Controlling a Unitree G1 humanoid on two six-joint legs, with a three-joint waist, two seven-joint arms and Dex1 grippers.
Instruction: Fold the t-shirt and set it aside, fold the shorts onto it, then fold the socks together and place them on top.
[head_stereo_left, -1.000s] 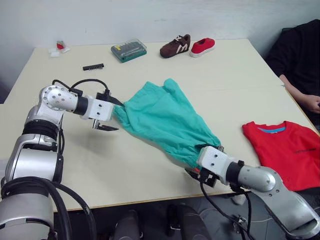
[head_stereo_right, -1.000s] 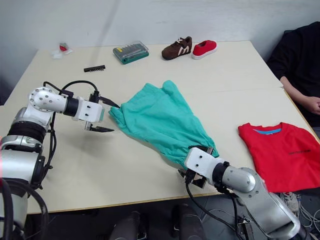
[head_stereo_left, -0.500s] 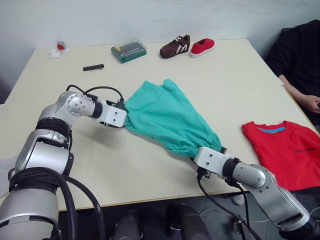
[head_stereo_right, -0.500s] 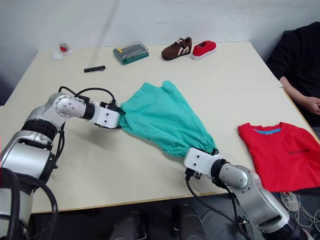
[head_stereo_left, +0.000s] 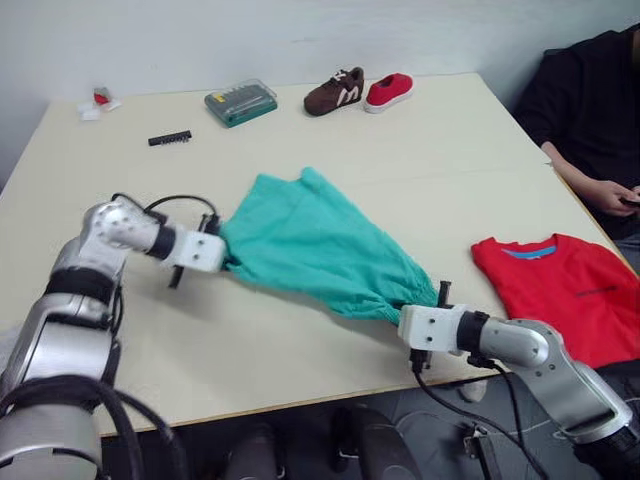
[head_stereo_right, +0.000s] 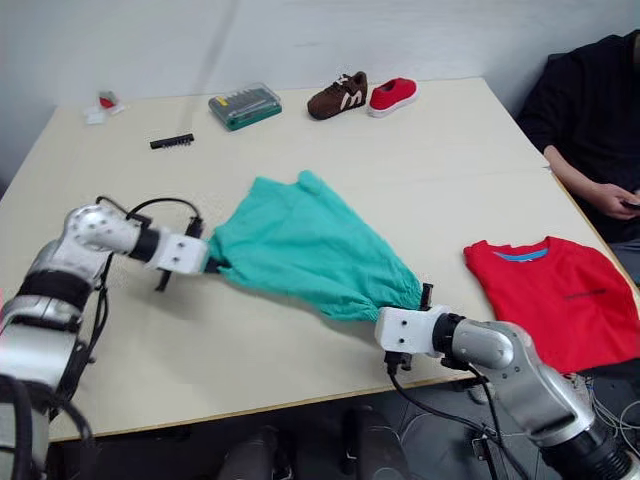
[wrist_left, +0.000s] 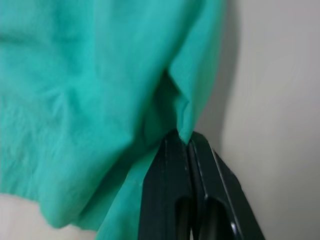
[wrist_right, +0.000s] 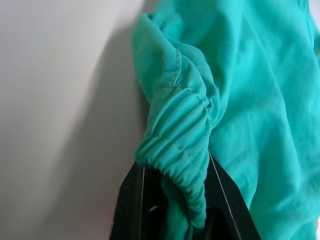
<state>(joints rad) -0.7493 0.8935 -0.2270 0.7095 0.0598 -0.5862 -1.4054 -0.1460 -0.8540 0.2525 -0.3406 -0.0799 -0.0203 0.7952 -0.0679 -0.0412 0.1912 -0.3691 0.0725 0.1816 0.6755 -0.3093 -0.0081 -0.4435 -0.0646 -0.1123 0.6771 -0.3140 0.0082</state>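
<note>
Jointed silver-grey metal arms end in white box-shaped wrist housings, with looping black cables and two black fingers on each gripper (wrist_left: 187, 150).
</note>
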